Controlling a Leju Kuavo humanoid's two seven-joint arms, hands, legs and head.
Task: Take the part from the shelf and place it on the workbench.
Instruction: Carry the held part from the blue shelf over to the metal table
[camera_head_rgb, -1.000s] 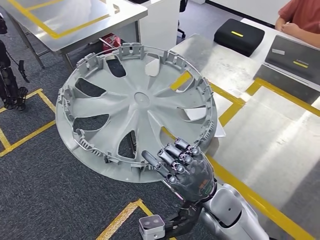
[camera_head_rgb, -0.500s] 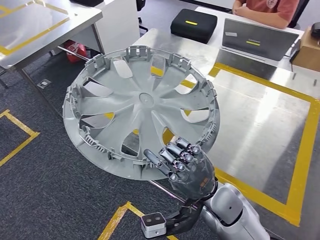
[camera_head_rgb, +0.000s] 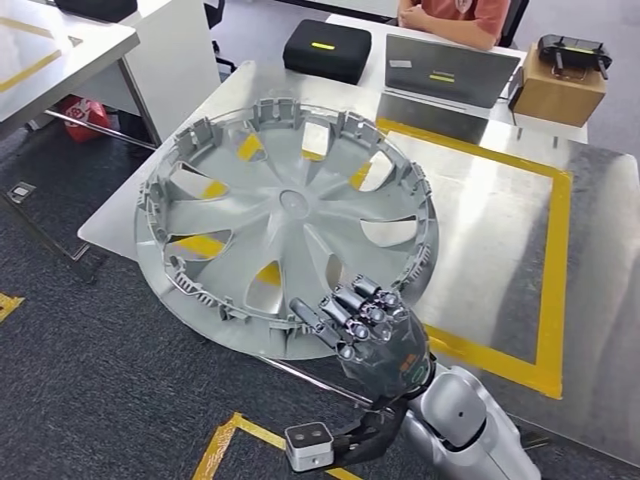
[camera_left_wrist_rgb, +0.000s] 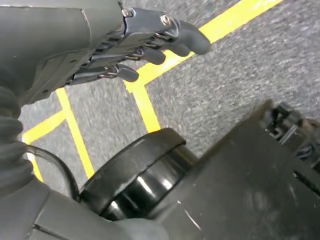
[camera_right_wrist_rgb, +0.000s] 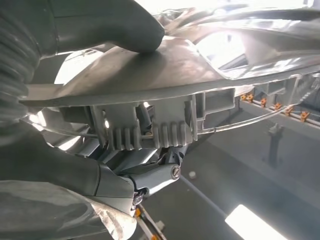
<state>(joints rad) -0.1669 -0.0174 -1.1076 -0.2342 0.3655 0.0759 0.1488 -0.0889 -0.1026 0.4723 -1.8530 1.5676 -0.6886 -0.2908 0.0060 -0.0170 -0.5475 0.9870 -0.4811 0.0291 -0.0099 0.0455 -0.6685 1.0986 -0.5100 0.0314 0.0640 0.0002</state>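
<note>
The part is a large grey wheel cover (camera_head_rgb: 283, 225), inner side up, held level above the near left corner of the steel workbench (camera_head_rgb: 490, 230). My right hand (camera_head_rgb: 373, 335) grips its near rim. In the right wrist view the thumb (camera_right_wrist_rgb: 124, 22) presses one face of the wheel cover (camera_right_wrist_rgb: 181, 65) and the fingers (camera_right_wrist_rgb: 151, 177) clamp the ribbed rim from the other side. My left hand (camera_left_wrist_rgb: 151, 37) hangs over the carpet with its fingers loosely extended, holding nothing.
The workbench carries a yellow taped rectangle (camera_head_rgb: 555, 250). At its far edge lie a black case (camera_head_rgb: 326, 50), a laptop (camera_head_rgb: 445, 72) and a cardboard box (camera_head_rgb: 560, 95); a person (camera_head_rgb: 453, 12) sits behind them. Another table (camera_head_rgb: 45, 55) stands at the left.
The whole view has swung toward the workbench, so the camera has moved. The wheel cover, still in my right hand, now hangs over the bench corner instead of the carpet.
</note>
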